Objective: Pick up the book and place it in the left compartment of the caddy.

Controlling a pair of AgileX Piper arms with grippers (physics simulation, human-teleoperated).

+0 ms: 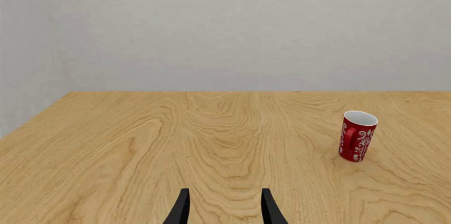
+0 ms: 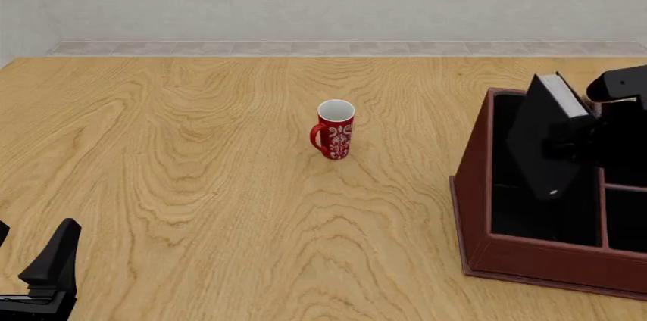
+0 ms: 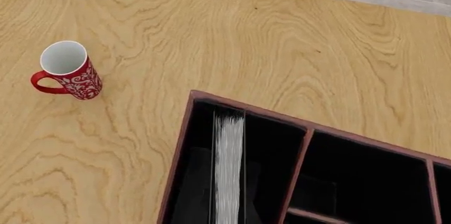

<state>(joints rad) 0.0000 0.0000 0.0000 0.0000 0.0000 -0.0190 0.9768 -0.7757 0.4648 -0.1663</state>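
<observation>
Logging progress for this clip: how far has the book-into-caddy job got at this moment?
Done: the book is off the table and over the caddy, its lower end already inside the left compartment. In hand: the right gripper looks closed on it, tilted, page edges up. Left: lower it fully and let go. The left gripper sits open and idle; the mug stands apart.

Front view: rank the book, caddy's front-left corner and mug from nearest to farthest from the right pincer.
1. Book, at the right pincer, standing over the caddy's left compartment.
2. Front-left corner of the caddy, below and nearer the camera.
3. Mug, mid-table, well left.
</observation>
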